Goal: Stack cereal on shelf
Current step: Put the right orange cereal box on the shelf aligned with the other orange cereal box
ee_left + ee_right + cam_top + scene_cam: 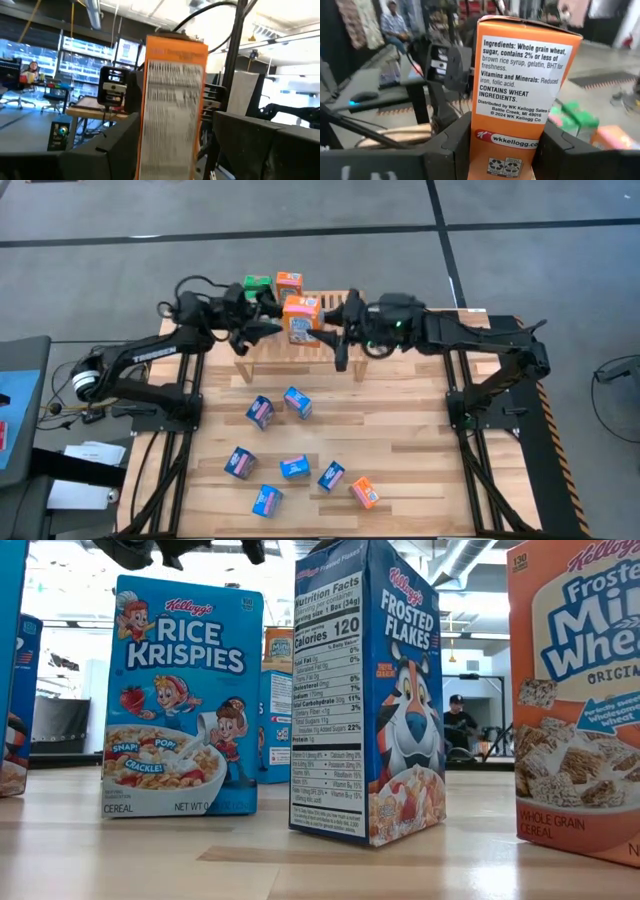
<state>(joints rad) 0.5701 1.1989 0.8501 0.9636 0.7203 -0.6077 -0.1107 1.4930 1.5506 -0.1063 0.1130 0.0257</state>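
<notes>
Nearest the low cam, blue cereal boxes (182, 700) stood upright on the table (420, 450), six blue plus one orange (364, 493) loose in the high view. Farther back, over the shelf (262, 350), both claws met on one orange box (300, 318). Right gripper (502, 145) was clenched on its lower sides, fingers (452, 142) pressed flat to the card. Left gripper (170, 155) flanked the same box w/ a visible gap at the fingers (240, 140), so it looked released. Behind, a green box (258, 285) and another orange box (289, 281) sat at the shelf's far edge. To do this well, probably keep the box vertical, lower it squarely onto the slats beside those two, and let go only once it's seated.
</notes>
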